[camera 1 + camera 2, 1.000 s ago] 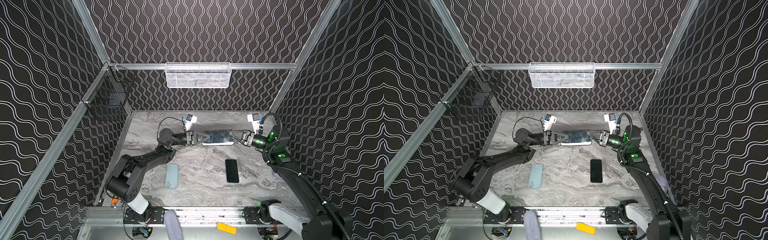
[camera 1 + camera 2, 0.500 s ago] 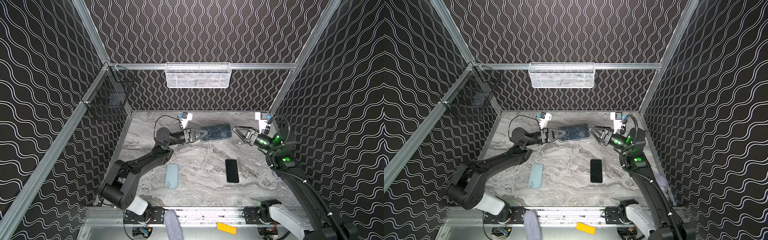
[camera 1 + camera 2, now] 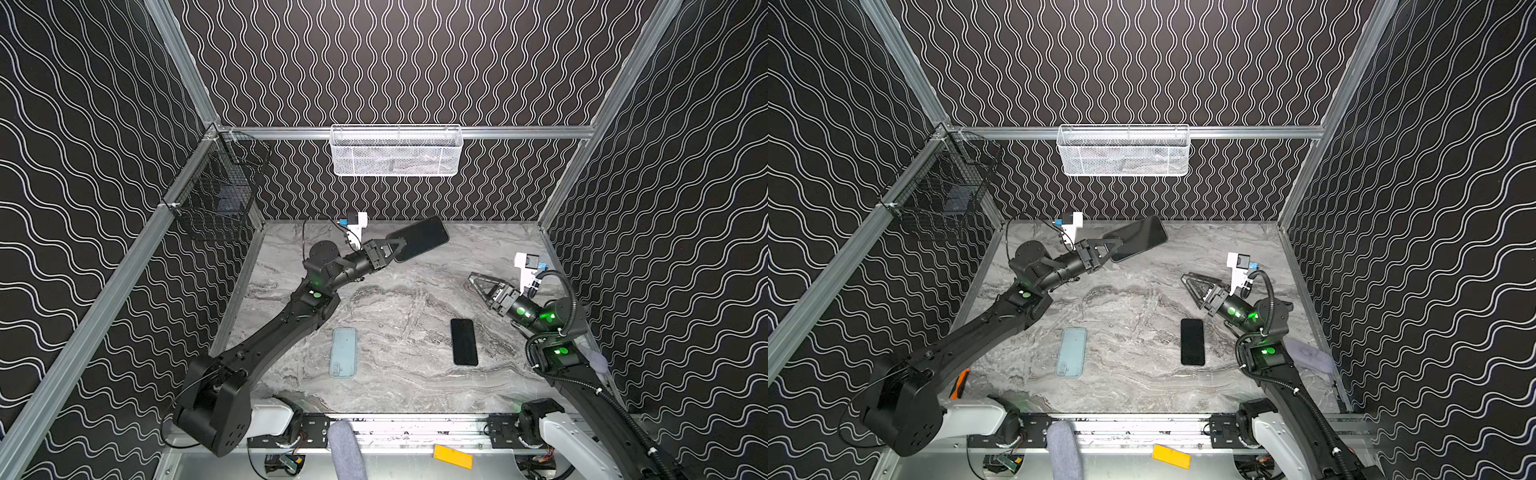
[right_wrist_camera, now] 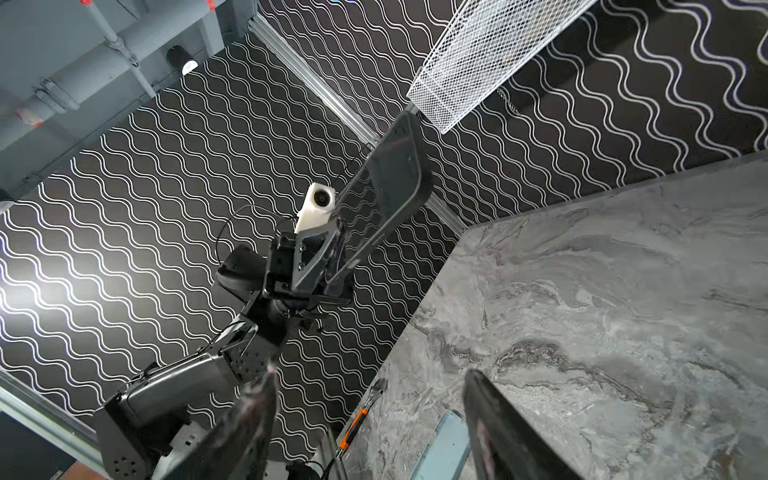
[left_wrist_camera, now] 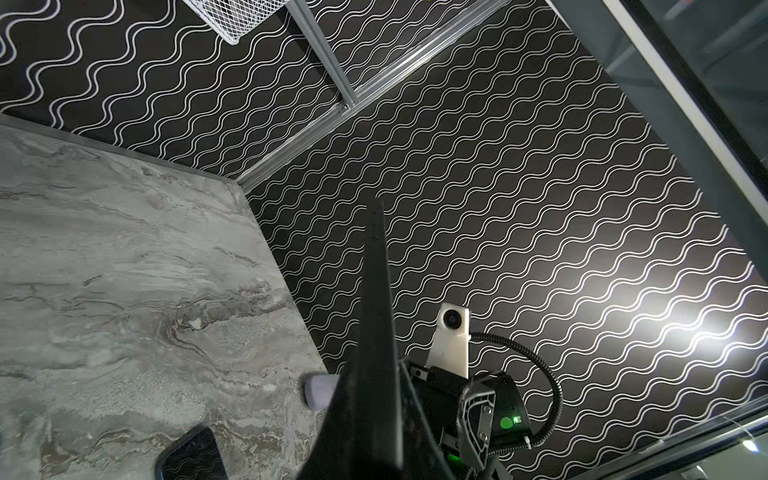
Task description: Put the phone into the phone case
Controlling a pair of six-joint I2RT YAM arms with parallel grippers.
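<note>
**Keeping the held phone high above the bench**

In both top views the left jaws are clenched on 1 short end of the phone [image 3: 419, 239], which hangs tilted above the far side of the bench [image 3: 415, 286]. The right jaws stand released, well apart from it. The pale blue phone case [image 3: 344, 352] lies flat near the front, and a black slab [image 3: 464, 341] lies nearer the right arm; phone or case, I cannot tell.

The left wrist view shows the phone [image 5: 376, 324] edge-on, a thin hold, so travel slowly and level it before lowering.

In the right wrist view the phone case [image 4: 446, 444] shows just ahead of the spread fingers [image 4: 249, 419]. That arm could pin it while 1 corner seats first.
</note>
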